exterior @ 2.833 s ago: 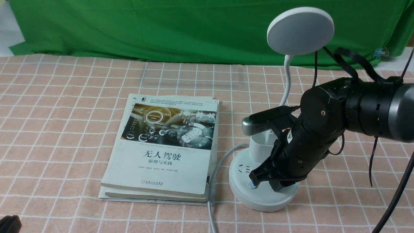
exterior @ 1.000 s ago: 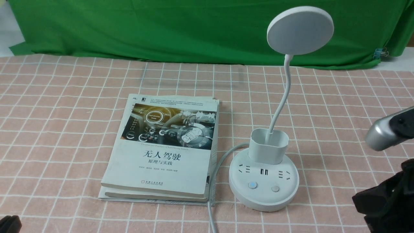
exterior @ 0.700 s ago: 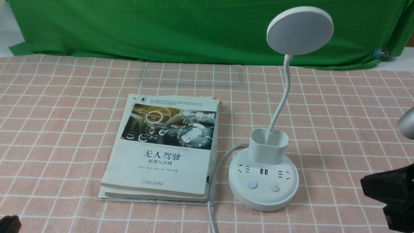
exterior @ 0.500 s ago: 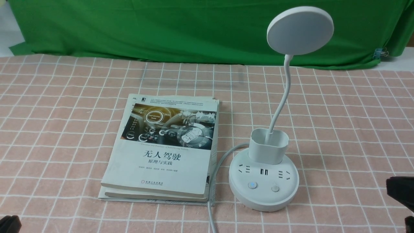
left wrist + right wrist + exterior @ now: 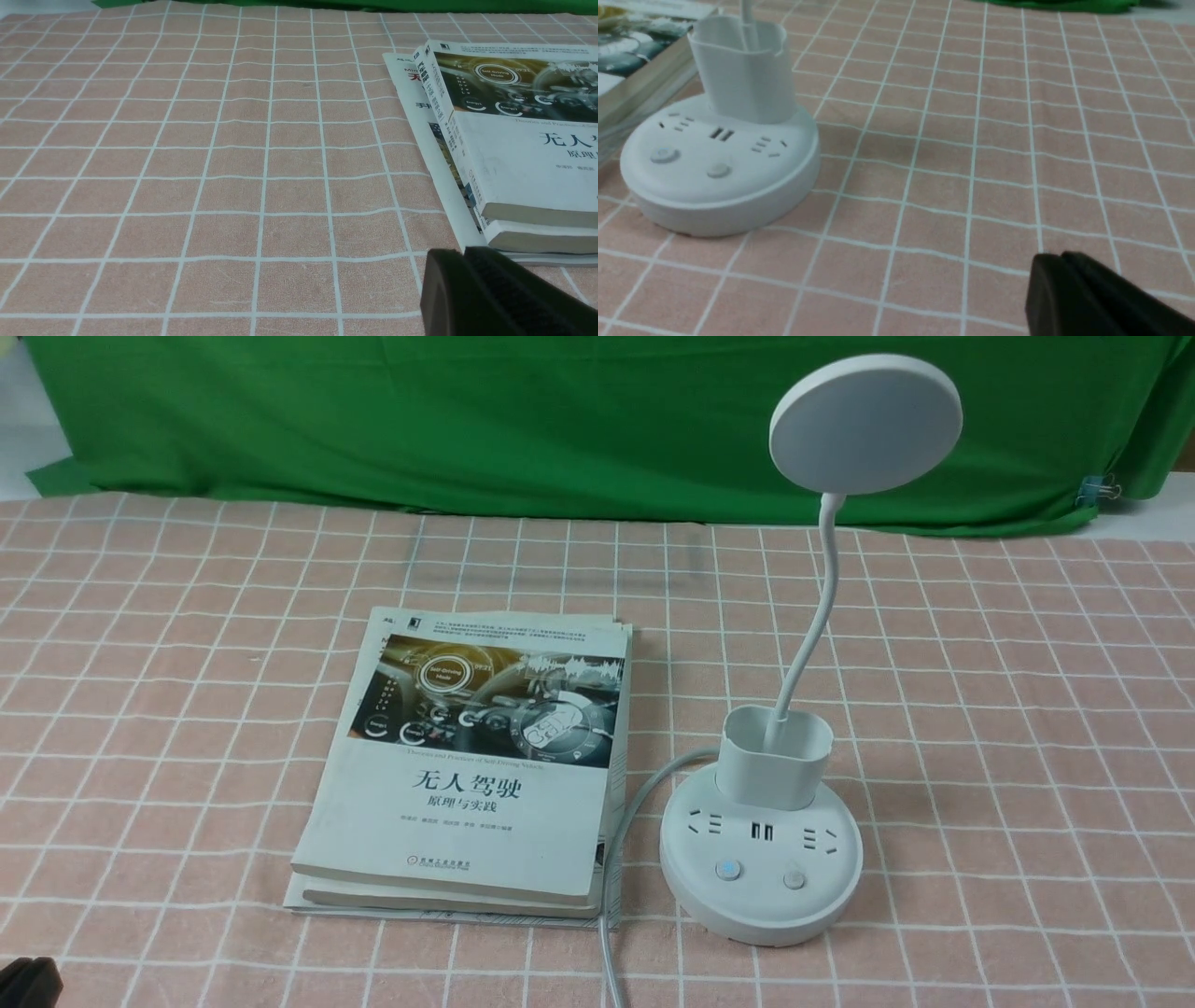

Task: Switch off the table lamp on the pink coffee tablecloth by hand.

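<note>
I'm looking at the table lamp (image 5: 762, 877) standing upright on the pink coffee tablecloth (image 5: 233, 728), at about four o'clock from the middle of the front view, with the stack of books (image 5: 467, 784) lying beside it toward nine o'clock. My right gripper (image 5: 1057, 254) is keeping its fingers pressed together with nothing between them, well apart from the lamp, and my left gripper (image 5: 451, 249) is likewise holding its fingers closed on nothing. I'm judging the base to be hard, smooth plastic, fairly steady under a light downward push, while the neck (image 5: 828, 588) is probably bending easily and the head (image 5: 865, 425) is likely swaying if knocked. Nothing here is needing a grasp for switching; if I were moving the lamp, I'd be taking hold of the cup-shaped holder (image 5: 773, 775), never the neck. The whole lamp is showing matte white: a flat disc head tilting above a curving neck, a round base with dark socket slots, a bluish button (image 5: 728, 870) at seven o'clock on it and a plain grey one (image 5: 794, 879) at five. The disc is looking unlit, so I'm judging the switching done.
</note>
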Tool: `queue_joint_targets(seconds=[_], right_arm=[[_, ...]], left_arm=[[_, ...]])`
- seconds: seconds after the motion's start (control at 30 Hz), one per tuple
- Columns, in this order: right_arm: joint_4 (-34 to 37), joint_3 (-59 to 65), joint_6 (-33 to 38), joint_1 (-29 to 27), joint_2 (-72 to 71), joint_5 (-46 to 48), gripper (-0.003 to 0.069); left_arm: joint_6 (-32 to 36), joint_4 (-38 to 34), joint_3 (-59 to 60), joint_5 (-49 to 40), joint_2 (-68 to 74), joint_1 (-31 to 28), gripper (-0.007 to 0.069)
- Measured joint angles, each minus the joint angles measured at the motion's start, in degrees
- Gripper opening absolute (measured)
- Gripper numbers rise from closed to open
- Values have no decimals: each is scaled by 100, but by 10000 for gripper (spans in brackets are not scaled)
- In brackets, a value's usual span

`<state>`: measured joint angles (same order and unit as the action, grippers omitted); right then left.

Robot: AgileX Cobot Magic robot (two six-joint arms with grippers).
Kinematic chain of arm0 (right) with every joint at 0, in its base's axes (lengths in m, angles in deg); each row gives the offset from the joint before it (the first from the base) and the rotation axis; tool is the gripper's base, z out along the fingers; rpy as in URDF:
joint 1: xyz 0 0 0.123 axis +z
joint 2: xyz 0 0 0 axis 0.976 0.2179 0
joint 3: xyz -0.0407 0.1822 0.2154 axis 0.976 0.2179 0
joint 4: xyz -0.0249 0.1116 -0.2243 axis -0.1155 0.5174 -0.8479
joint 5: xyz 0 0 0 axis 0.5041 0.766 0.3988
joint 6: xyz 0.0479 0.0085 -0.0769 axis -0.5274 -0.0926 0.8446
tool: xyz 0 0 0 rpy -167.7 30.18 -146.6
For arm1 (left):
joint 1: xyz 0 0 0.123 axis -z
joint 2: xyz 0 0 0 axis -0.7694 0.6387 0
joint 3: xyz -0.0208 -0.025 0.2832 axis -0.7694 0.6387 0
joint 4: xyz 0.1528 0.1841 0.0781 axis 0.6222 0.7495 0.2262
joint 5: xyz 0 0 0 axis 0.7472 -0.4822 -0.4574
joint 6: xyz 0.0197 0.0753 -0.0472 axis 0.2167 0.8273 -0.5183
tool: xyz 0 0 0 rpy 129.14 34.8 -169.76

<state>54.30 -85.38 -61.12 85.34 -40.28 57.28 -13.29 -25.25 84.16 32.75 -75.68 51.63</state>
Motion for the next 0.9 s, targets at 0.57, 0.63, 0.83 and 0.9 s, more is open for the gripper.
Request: queue_joint_targets(seconds=[0.57, 0.63, 0.83, 0.9], right_arm=[[-2, 0, 12, 0, -103, 112, 45], [-2, 0, 12, 0, -103, 112, 46], [-2, 0, 12, 0, -103, 112, 54], [-2, 0, 7, 0, -103, 112, 57]], left_arm=[[0, 0, 0, 6, 0, 0, 6], [0, 0, 0, 6, 0, 0, 6], [0, 0, 0, 6, 0, 0, 6], [0, 0, 0, 2, 0, 0, 6]])
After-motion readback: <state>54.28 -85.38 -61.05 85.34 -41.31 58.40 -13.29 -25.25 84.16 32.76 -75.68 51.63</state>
